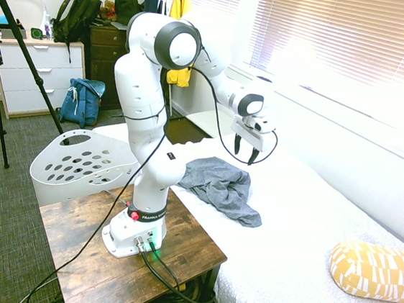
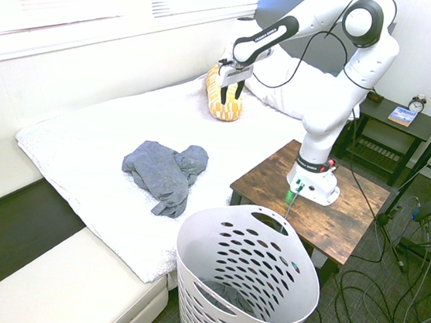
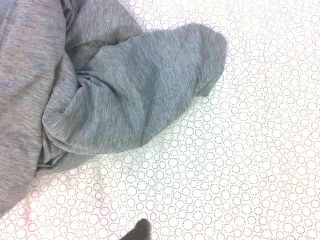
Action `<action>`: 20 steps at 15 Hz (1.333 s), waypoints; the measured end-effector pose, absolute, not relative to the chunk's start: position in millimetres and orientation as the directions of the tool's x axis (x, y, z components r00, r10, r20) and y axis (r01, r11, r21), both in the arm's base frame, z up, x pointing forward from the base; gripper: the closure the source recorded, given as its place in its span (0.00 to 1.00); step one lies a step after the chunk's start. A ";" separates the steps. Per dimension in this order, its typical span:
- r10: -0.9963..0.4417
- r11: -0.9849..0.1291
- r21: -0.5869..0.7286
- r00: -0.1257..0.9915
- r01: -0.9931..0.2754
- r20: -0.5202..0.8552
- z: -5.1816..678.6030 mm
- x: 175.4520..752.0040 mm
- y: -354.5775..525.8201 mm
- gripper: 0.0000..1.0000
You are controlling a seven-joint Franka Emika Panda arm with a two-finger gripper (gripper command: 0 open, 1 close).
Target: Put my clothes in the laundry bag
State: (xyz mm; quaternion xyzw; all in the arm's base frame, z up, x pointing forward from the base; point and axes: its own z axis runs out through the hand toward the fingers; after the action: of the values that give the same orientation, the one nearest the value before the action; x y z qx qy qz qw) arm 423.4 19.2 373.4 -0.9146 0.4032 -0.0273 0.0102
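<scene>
Second exterior view, near to far: basket (image 2: 195, 241) on floor beside bed (image 2: 86, 139), something grey low inside, can't tell what. Clothes (image 2: 163, 173), one grey-blue heap, crumpled on the bed, not in the basket. Counter (image 2: 276, 176) next to bed, arm (image 2: 321, 119) mounted on it. End effector (image 2: 230, 101) over the bed, pointing down, released, fingers apart, nothing held, above the sheet and off the clothes. Yellow-white pillow (image 2: 225, 111) on bed. Behind counter, dark nightstand (image 2: 376, 117) with clock (image 2: 417, 103) and blue book (image 2: 402, 116) on top
</scene>
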 end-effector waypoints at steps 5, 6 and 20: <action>-0.731 -0.682 -0.044 0.681 -0.730 0.043 371.4 434.5 24.1 0.00; -0.719 -0.695 -0.047 0.694 -0.717 0.044 369.7 439.6 33.7 0.00; -0.554 -0.832 -0.028 0.827 -0.554 0.094 164.7 522.3 219.4 0.00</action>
State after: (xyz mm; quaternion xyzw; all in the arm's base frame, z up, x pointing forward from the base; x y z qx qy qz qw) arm 522.3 219.4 164.7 -0.9558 0.2899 -0.0493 -0.0005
